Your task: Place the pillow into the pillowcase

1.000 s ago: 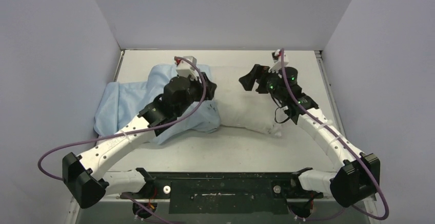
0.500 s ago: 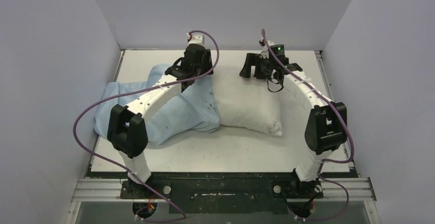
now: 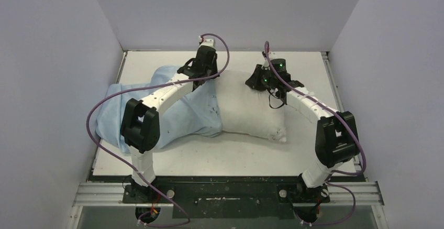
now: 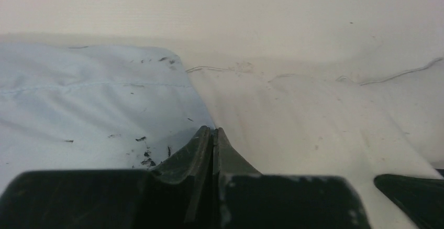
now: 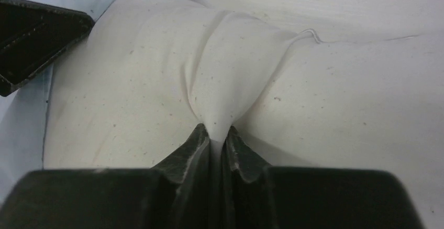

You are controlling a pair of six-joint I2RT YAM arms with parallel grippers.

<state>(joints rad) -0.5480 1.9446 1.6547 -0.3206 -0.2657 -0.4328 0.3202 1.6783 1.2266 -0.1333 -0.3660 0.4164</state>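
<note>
— Where was the pillow [image 3: 254,113] at that point?

— It lay on the surface [image 3: 225,155] with its left end inside the pillowcase [image 3: 131,108]. The larger right part was bare. I'd judge it well under half in.

— And the right pincer [image 5: 213,130]?

— It was nipped shut on a raised fold of the pillow's fabric near the far edge. You could see the cloth drawn up into a ridge between the tips. That grip gave it something to push or drag the cushion leftward with.

— The left pincer [image 4: 212,130]?

— It was closed too, with the tips pressed together right where the blue hem met the pillow. It was probably pinching the hem, though from the wrist view I couldn't make out cloth between the tips.

— Why there?

— As I read it, to pull the mouth of the sack rightward over the pillow.
</note>
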